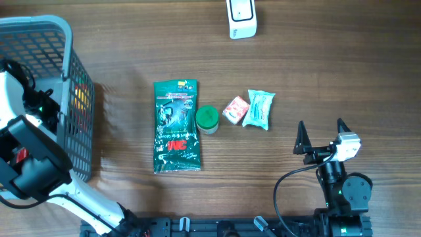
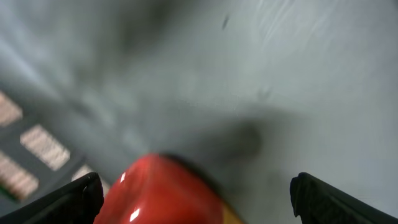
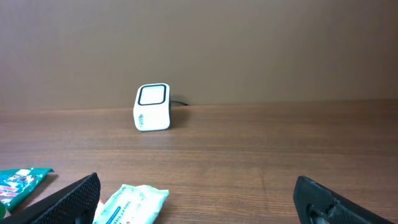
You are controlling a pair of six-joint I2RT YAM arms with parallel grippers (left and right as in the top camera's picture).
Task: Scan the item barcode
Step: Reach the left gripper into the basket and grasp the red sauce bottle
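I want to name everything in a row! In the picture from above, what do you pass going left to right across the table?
grey basket → dark green packet → green-lidded jar → small red and white packet → pale teal packet → right gripper, open

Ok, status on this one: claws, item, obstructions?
Left claw open over red item in basket. Right claw open, empty, short of wipes pack. Scanner unobstructed.

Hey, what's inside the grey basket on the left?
Inside the basket, a red item lies just ahead of the open left gripper. Yellow and red packaging shows through the mesh. The left arm covers the rest.
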